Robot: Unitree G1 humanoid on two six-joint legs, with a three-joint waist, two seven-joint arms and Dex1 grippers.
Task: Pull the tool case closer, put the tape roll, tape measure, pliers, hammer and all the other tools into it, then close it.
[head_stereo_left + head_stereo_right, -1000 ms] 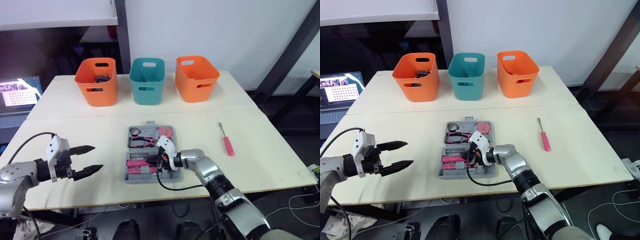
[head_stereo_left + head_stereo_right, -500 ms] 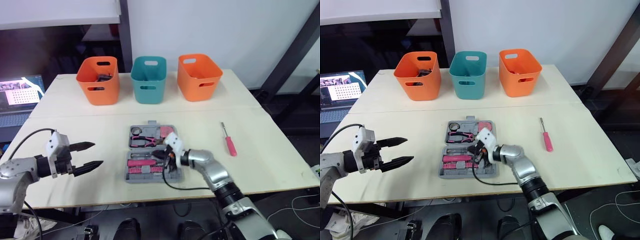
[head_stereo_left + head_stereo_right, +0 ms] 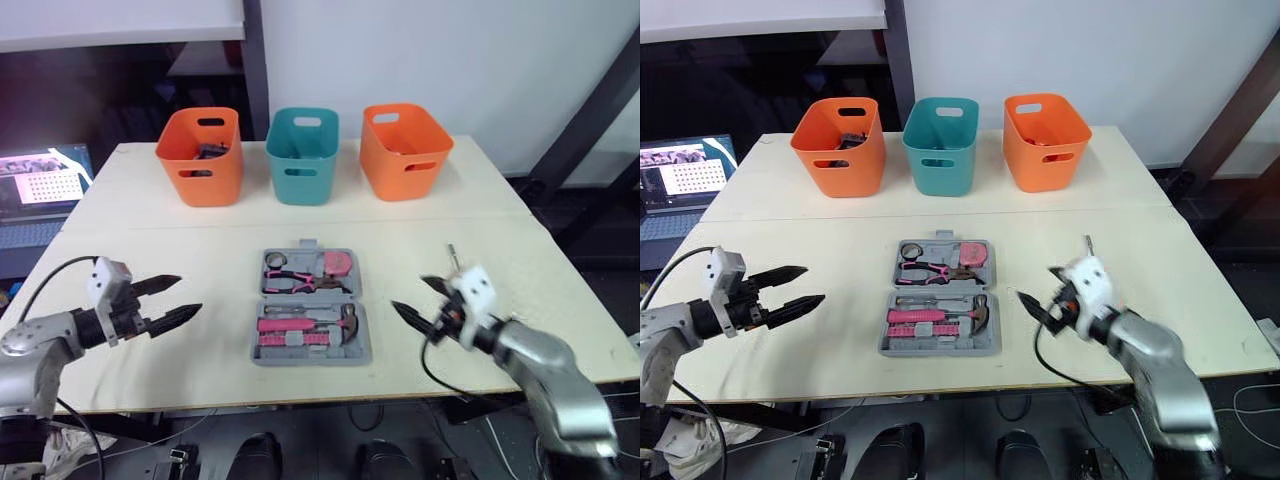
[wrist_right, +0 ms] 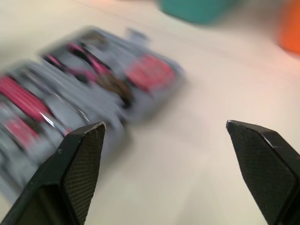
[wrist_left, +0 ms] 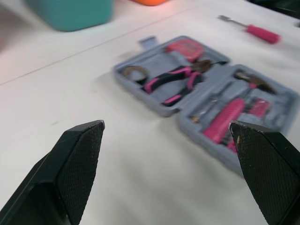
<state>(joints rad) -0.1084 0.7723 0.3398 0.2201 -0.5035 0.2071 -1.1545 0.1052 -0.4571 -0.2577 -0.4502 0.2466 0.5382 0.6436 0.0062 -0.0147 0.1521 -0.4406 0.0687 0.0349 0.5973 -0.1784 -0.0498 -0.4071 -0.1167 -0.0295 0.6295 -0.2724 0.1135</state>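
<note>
Black-fingered, our left end effector [image 3: 188,295] and right end effector [image 3: 410,294] both hang wide open and empty, one on either side of the grey tool case [image 3: 300,357]. The case lies open in the middle of the bench [image 3: 180,240]. In it we see the hammer [image 3: 345,318], pliers [image 3: 300,285], tape measure [image 3: 338,263] and tape roll [image 3: 274,261]. Just beyond the right end effector lies a pink-handled screwdriver [image 5: 261,33], not yet packed. We judge it the next pick: reach out, grip its handle and carry it in. The baskets [image 3: 303,160] stand farthest back.

Table [image 3: 830,255] — tool case [image 3: 938,349], three bins [image 3: 940,170]
</note>
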